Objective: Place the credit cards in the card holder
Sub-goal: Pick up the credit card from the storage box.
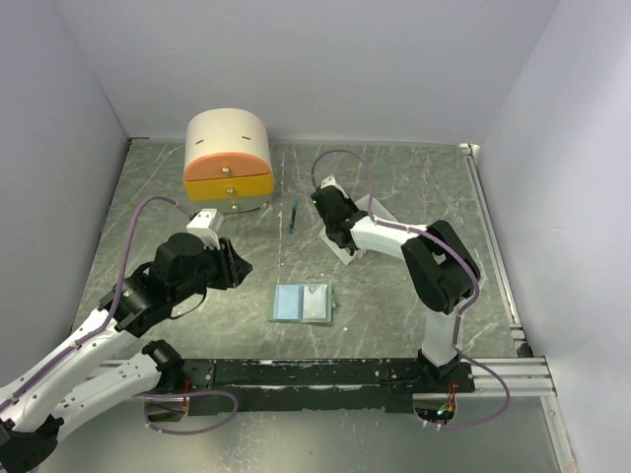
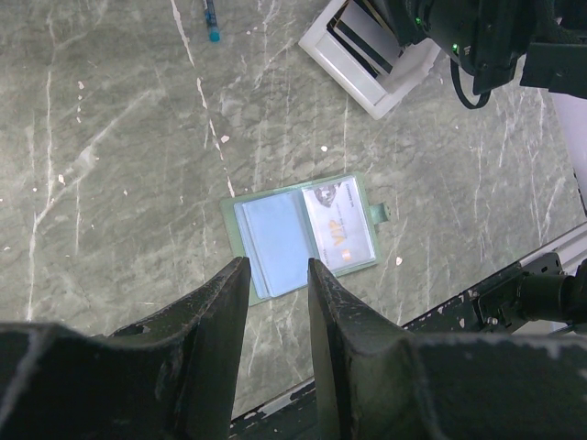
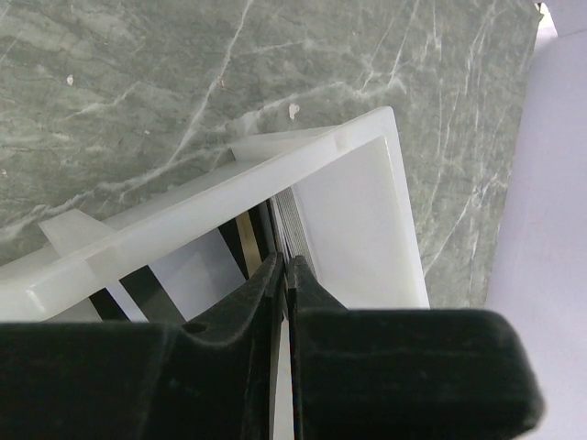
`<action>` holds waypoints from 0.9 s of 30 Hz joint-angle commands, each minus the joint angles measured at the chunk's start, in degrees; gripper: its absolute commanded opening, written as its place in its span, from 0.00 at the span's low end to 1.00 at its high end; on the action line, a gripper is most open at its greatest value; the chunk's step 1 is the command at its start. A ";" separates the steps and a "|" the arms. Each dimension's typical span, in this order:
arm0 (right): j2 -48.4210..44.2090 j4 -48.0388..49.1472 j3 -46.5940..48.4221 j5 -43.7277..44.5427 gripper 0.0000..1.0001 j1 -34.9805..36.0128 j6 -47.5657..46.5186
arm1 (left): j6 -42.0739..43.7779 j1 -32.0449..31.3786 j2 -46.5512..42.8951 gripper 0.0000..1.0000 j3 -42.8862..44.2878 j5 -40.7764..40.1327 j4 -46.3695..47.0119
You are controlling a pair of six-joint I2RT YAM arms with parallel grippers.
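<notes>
The card holder lies open on the table, with a pale blue left pocket and a printed card in its right pocket. My left gripper is open and empty, hovering just left of the holder; its tips frame the holder's near edge. My right gripper is down inside the white tray. Its jaws are pressed together on the edge of a thin upright card. A gold card edge and a black one stand just left of the tips.
A cream-and-orange drawer box stands at the back left. A thin blue stick lies between it and the tray. The tray also shows in the left wrist view. Grey walls enclose the table.
</notes>
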 commanded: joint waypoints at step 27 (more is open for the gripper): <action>-5.91 -2.94 0.30 0.22 0.00 0.87 2.51 | 1.06 -0.26 0.49 0.44 1.09 -0.14 0.98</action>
